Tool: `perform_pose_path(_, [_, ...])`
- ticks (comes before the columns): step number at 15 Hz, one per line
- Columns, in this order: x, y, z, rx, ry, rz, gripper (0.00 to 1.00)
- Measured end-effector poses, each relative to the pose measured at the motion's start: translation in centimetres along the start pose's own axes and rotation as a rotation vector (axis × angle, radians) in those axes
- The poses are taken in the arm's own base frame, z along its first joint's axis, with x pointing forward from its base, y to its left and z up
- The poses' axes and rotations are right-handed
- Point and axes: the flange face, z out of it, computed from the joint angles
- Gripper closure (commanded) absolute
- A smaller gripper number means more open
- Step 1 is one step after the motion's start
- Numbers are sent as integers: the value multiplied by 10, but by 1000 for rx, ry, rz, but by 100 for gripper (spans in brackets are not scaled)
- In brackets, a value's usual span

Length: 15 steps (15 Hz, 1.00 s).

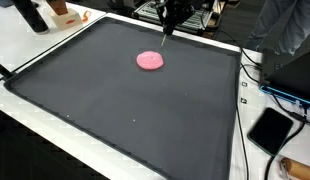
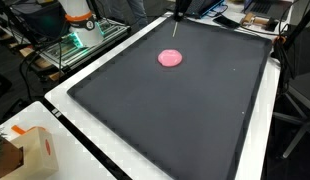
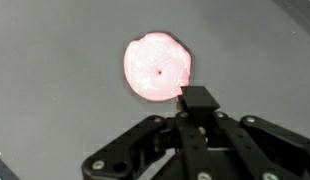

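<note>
A flat pink disc [image 1: 150, 61] lies on a large black mat [image 1: 115, 110], towards its far side; it shows in both exterior views [image 2: 171, 58]. My gripper [image 1: 171, 22] hangs above the mat's far edge, just beyond the disc. Its fingers are shut on a thin stick [image 1: 167, 35] that points down towards the mat [image 2: 175, 28]. In the wrist view the closed fingers [image 3: 195, 118] end in a dark block-like tip [image 3: 198, 97] right beside the pink disc [image 3: 155, 68], at its lower right rim. The tip does not touch the disc.
The mat [image 2: 165, 120] lies on a white table [image 1: 35, 55]. A dark phone [image 1: 270, 130] lies off the mat on one side. A cardboard box [image 2: 25, 155] stands at a table corner. Cables and equipment crowd the far edge.
</note>
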Motion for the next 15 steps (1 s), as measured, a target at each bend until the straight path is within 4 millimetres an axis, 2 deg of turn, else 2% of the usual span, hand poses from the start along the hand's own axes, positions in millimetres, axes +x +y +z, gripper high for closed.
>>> perform_pose_path(6, [-22, 28, -36, 87, 58, 41, 97])
perform_pose_path(13, [-52, 75, -84, 143, 158, 81, 97])
perform_pose_path(14, [-56, 81, -90, 150, 169, 84, 88])
perform_pose_path(15, [-60, 86, -94, 155, 178, 86, 88])
